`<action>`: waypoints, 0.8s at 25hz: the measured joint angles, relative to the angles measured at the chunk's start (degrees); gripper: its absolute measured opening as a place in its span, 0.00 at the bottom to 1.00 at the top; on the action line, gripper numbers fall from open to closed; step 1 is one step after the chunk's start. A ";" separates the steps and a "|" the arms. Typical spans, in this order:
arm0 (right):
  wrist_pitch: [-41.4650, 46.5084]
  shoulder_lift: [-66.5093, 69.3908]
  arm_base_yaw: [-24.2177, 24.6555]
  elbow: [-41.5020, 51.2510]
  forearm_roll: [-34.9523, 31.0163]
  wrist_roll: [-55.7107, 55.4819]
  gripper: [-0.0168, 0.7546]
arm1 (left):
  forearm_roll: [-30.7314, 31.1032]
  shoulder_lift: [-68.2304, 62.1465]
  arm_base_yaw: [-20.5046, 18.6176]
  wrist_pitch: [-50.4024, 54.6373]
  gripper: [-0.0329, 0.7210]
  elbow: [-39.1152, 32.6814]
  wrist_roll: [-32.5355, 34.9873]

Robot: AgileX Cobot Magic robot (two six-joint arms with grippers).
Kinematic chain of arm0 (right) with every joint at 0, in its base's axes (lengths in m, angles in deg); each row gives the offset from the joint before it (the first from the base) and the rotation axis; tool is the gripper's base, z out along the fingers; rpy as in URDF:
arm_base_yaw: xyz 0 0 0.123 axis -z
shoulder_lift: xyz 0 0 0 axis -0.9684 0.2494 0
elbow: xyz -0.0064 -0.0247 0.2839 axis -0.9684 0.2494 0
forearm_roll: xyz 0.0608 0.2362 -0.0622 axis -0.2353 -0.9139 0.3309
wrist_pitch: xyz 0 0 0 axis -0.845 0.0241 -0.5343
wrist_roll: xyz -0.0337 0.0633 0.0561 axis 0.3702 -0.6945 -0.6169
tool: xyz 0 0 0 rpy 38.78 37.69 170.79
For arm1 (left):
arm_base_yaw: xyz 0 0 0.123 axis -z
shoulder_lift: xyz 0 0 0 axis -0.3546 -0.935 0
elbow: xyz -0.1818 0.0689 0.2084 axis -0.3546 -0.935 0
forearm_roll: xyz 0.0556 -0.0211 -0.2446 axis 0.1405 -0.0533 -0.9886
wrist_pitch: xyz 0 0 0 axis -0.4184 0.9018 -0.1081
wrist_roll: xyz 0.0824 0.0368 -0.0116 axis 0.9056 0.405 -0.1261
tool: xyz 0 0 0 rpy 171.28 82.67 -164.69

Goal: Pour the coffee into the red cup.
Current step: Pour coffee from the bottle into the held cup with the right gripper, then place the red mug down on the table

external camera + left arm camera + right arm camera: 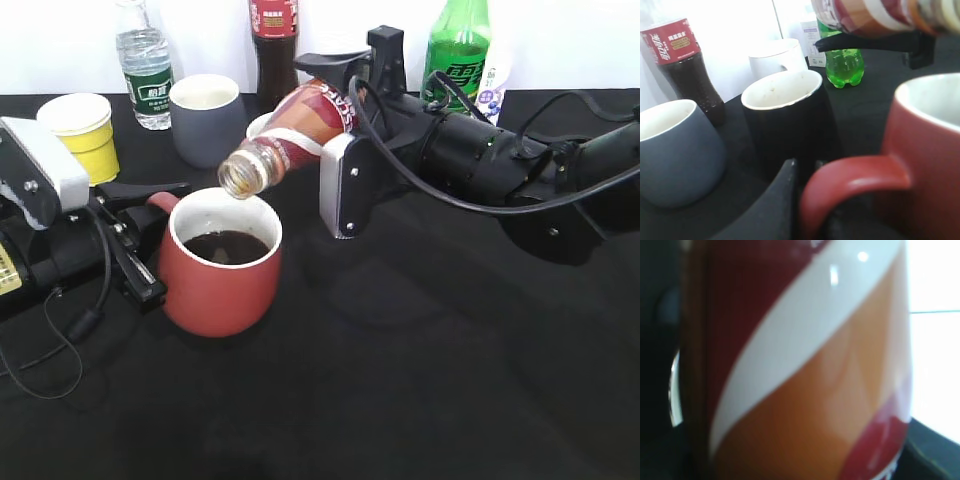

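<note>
Coffee bottle (295, 135) is tilting mouth-down over the red cup (220, 265) as I am watching from the exterior view; my right gripper (335, 95) is clamping the bottle around its labelled body, one black finger above it and a white-plated finger beside it. The uncapped bottle mouth is hanging just above the cup's far rim, and dark liquid is sitting inside the cup's cream interior. The cup is being held upright above the black table (420, 380), left of centre. My left gripper (140, 235) is sitting at the cup's handle, one black finger (777, 200) lying just beside the red loop in the left wrist view; it is squeezing the handle. The right wrist view is filling with the bottle's orange, white and dark red label, blurred. Behind the cup, a grey mug (205, 120), a yellow paper cup (85, 130), a cola bottle (273, 45), a water bottle (145, 65) and a green bottle (458, 50) are lining the back edge. A black mug (790, 125) is showing in the left wrist view.
</note>
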 joint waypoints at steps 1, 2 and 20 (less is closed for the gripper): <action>0.00 0.00 0.00 0.00 0.28 -1.48 0.71 | -0.13 0.00 0.00 -0.32 0.14 0.00 0.00; 0.00 0.00 0.00 0.00 0.37 -3.23 0.71 | -0.33 0.00 0.00 -0.37 0.14 0.00 0.00; -0.02 0.00 0.00 0.41 0.20 -70.61 0.71 | -15.86 7.72 0.00 -0.50 0.14 -3.36 0.11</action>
